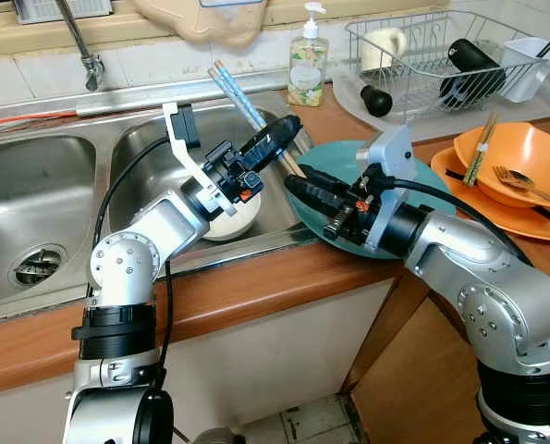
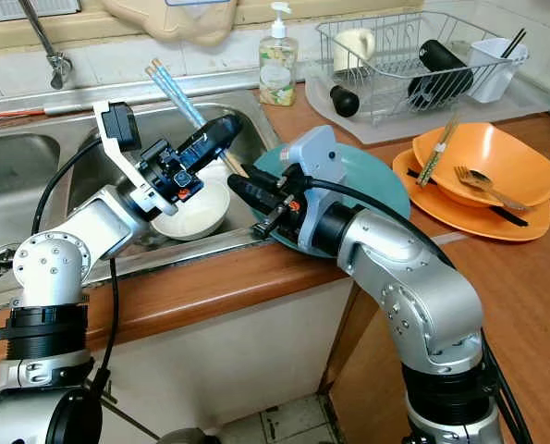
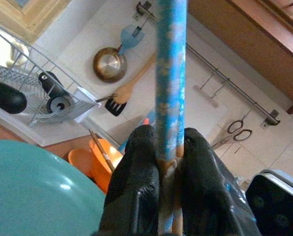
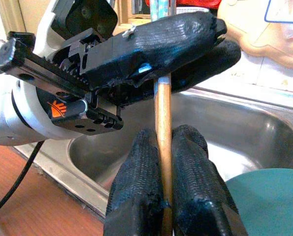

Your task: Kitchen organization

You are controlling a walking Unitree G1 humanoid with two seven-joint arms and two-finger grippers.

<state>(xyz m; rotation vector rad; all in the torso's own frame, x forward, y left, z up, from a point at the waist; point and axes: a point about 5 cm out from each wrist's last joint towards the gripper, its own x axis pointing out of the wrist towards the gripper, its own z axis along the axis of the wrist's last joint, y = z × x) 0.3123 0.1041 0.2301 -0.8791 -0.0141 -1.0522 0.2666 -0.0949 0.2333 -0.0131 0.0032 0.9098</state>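
A pair of chopsticks [image 1: 235, 91], blue-patterned at the top and bare wood lower down, stands tilted over the right sink basin [image 1: 154, 157]. My left gripper [image 1: 289, 128] is shut on the chopsticks about midway; the left wrist view shows its fingers [image 3: 136, 172] clamped around the blue shaft. Just below it, my right gripper [image 1: 293, 187] is shut on the wooden lower end, as its pads [image 4: 144, 187] show in the right wrist view. A white bowl [image 1: 236, 222] sits in the basin under the left wrist. A teal plate [image 1: 341, 159] lies on the counter beneath the right wrist.
An orange bowl [image 1: 524, 153] with chopsticks and a fork rests on orange plates at the right. At the back stand a wire dish rack [image 1: 446, 55] with a cup and black bottle, a soap bottle [image 1: 307, 63] and a faucet [image 1: 79, 42]. The wooden counter edge [image 1: 256, 287] runs in front.
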